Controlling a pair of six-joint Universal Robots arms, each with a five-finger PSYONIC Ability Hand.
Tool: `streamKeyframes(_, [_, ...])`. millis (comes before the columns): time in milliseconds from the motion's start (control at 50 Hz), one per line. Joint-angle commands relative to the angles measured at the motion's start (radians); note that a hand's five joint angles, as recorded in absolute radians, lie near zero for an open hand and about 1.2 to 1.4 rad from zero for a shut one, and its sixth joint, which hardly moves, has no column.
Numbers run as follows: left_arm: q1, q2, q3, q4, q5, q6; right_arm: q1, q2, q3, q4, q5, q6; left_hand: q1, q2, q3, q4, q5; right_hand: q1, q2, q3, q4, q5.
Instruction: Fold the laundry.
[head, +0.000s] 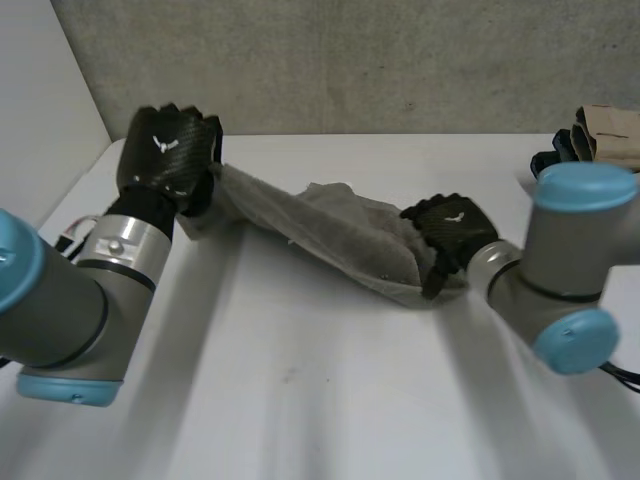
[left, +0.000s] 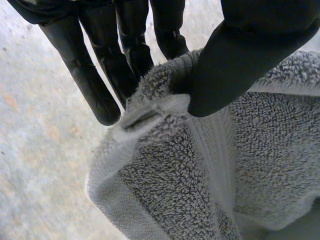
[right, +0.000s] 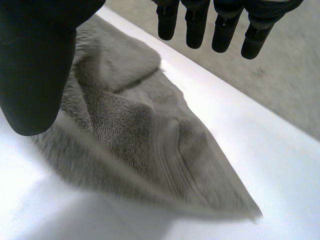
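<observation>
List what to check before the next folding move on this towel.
1. Left hand grips the towel: ok. Its thumb pinches an edge against the fingers.
2. Right hand grips the towel: not ok. Its fingers are straight and off the cloth, and the towel's end lies under its palm.
3. Towel spread flat: not ok. It is bunched and creased between the hands, and the end in the left hand is raised.
4. Towel wholly over the table: ok.
5. All towel corners found: cannot tell. Folds hide some of them.
</observation>
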Motion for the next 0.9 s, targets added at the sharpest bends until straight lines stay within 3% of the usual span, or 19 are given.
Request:
streamKeyframes(20, [-0.01, 0.095, 0.034, -0.08, 0.0, -0.005, -0.115, -0.091, 0.049, 0.135, -0.047, 0.197, 0.255, 0.197, 0.2, 0.195, 0.217, -0.056, -0.041, -0.038, -0.042, -0.049])
streamKeyframes(180, [-0.056, 0.13, 0.123, -0.16, -0.001, -0.005, -0.146, -0.13, 0.175, 0.119, -0.098, 0.211, 0.255, 0.197, 0.2, 0.195, 0.217, -0.056, -0.041, -0.038, -0.042, -0.049])
streamKeyframes(300, [-0.108, 0.127, 0.243, -0.226, -0.005, -0.005, -0.129, -0.122, 0.206, -0.016, -0.092, 0.214, 0.255, 0.197, 0.2, 0.195, 0.217, -0.056, -0.041, -0.038, -0.042, -0.049])
streamKeyframes(520, [-0.147, 0.124, 0.404, -0.292, -0.015, -0.007, -0.025, 0.136, 0.028, -0.138, -0.063, 0.21, 0.255, 0.197, 0.2, 0.195, 0.217, 0.133, 0.148, 0.151, 0.148, 0.14])
streamKeyframes(580, [-0.147, 0.126, 0.434, -0.304, -0.029, -0.007, -0.02, 0.205, -0.03, -0.151, -0.037, 0.208, 0.255, 0.197, 0.2, 0.195, 0.217, 0.481, 0.496, 0.499, 0.495, 0.488])
streamKeyframes(600, [-0.147, 0.126, 0.442, -0.306, -0.034, -0.007, -0.02, 0.215, -0.044, -0.162, -0.028, 0.208, 0.255, 0.197, 0.2, 0.195, 0.217, 0.738, 0.754, 0.756, 0.753, 0.745])
streamKeyframes(620, [-0.147, 0.126, 0.45, -0.307, -0.04, -0.005, -0.024, 0.222, -0.057, -0.192, 0.0, 0.219, 0.255, 0.197, 0.2, 0.195, 0.217, 1.161, 1.177, 1.179, 1.176, 1.168])
streamKeyframes(680, [-0.142, 0.129, 0.47, -0.317, -0.054, -0.004, -0.031, 0.179, -0.037, -0.275, 0.093, 0.214, 0.255, 0.197, 0.2, 0.195, 0.217, 1.166, 1.181, 1.184, 1.18, 1.173])
streamKeyframes(740, [-0.133, 0.127, 0.471, -0.335, -0.055, 0.004, -0.04, 0.095, -0.002, -0.322, 0.132, 0.199, 0.255, 0.197, 0.2, 0.195, 0.217, 1.166, 1.181, 1.184, 1.18, 1.173])
streamKeyframes(820, [-0.067, 0.135, 0.45, -0.376, -0.055, 0.005, -0.115, -0.1, 0.038, -0.309, 0.082, 0.101, 0.255, 0.197, 0.2, 0.195, 0.217, 1.166, 1.181, 1.184, 1.18, 1.173])
streamKeyframes(900, [0.048, 0.139, 0.416, -0.447, -0.046, 0.005, -0.24, -0.261, 0.04, -0.129, -0.068, -0.096, 0.255, 0.197, 0.2, 0.195, 0.217, 1.166, 1.181, 1.184, 1.18, 1.173])
